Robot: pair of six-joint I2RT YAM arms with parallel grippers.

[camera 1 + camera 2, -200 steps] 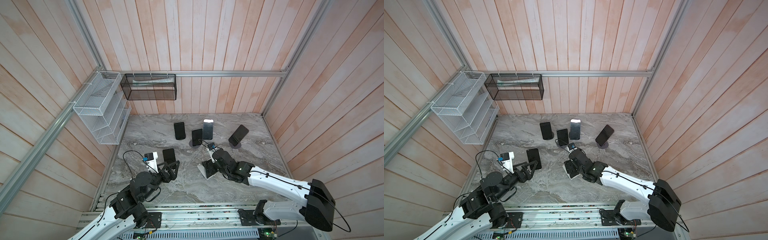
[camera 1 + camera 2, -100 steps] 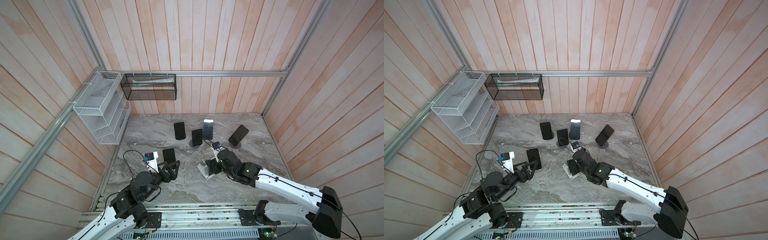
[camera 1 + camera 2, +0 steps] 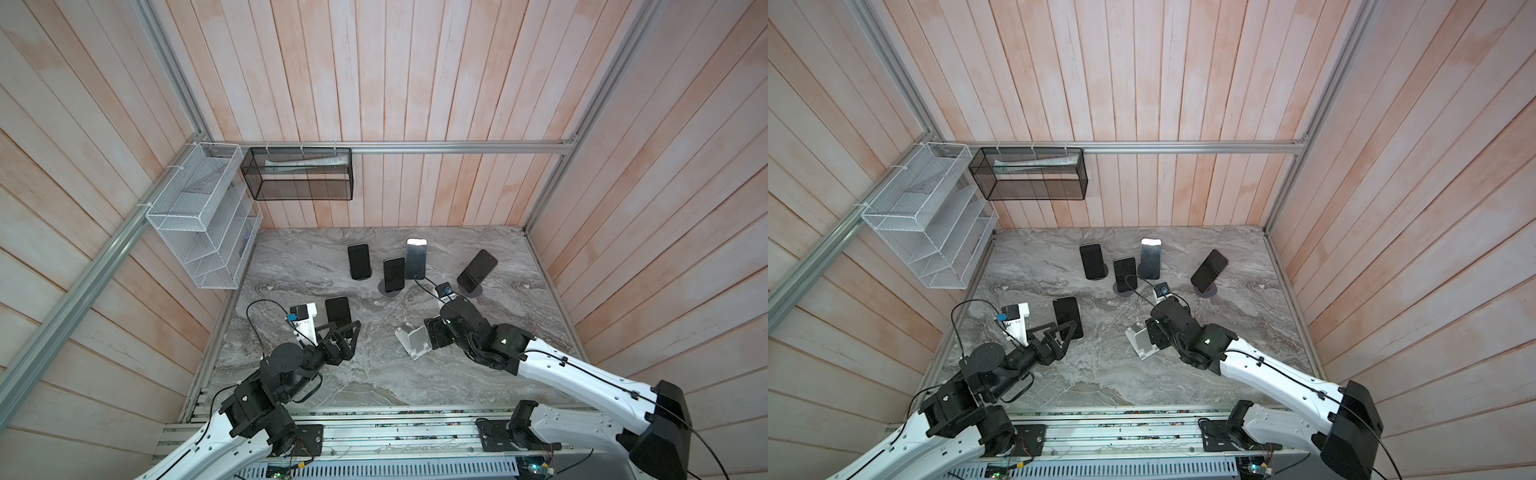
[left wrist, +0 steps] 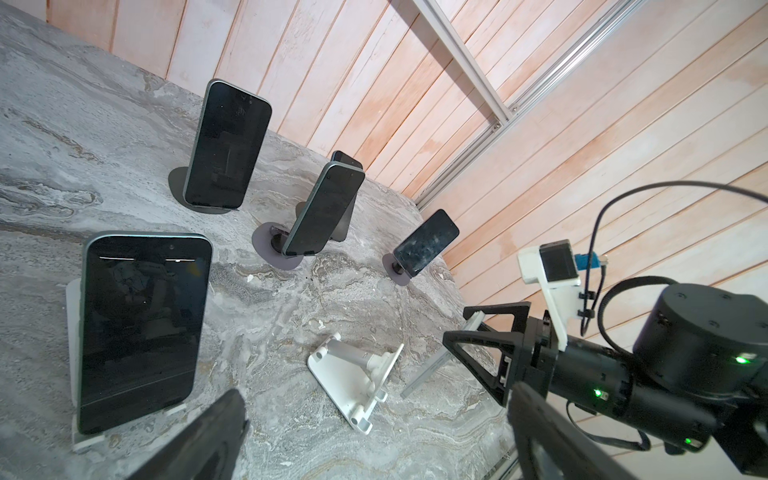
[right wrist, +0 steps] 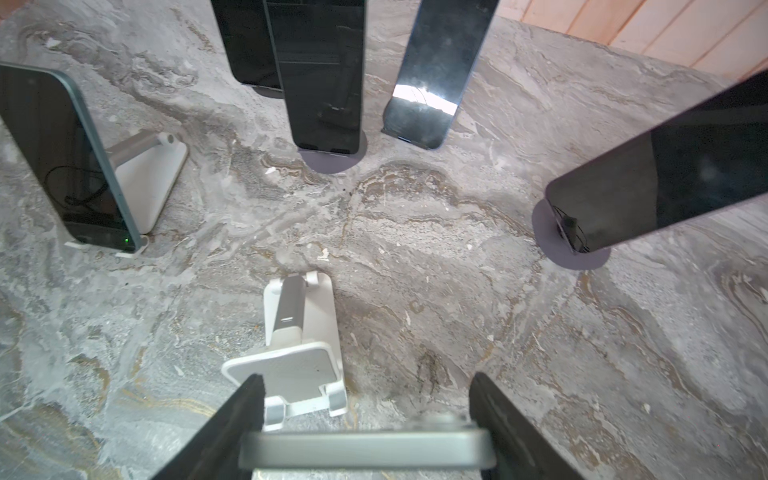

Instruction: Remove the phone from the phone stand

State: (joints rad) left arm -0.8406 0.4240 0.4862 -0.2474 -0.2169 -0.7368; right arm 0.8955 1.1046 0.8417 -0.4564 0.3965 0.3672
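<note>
**Right gripper** [image 5: 366,386] pinching a silver-edged phone [image 5: 365,449] across its width. One black finger [image 5: 237,419] presses each long edge, and the slab fills the gap between them. In the left wrist view the same phone [image 4: 440,361] shows edge-on as a thin grey slab. It is tilted, with its upper end between the fingertips and its lower end sloping toward the marble table [image 4: 270,299]. Whether that lower end touches the marble cannot be told.

**Phone stand** [image 5: 297,357], white and folding, sits on the table just ahead of the right gripper's fingertips. Its cradle is bare and its two front lips face the gripper. In the left wrist view the phone and the stand [image 4: 353,374] are close but apart. In both top views the stand [image 3: 413,341] [image 3: 1144,341] lies just beside the gripper's tip.

**Left gripper** [image 4: 374,411] spread wide and holding nothing, its fingers over the marble. Ahead of it, off to one side, a dark-screened second phone [image 4: 139,328] leans on a second white stand [image 4: 72,332].

**Background.** Farther beyond both grippers' fingertips are four more propped phones [image 3: 359,261] [image 3: 394,274] [image 3: 416,258] [image 3: 477,271].
</note>
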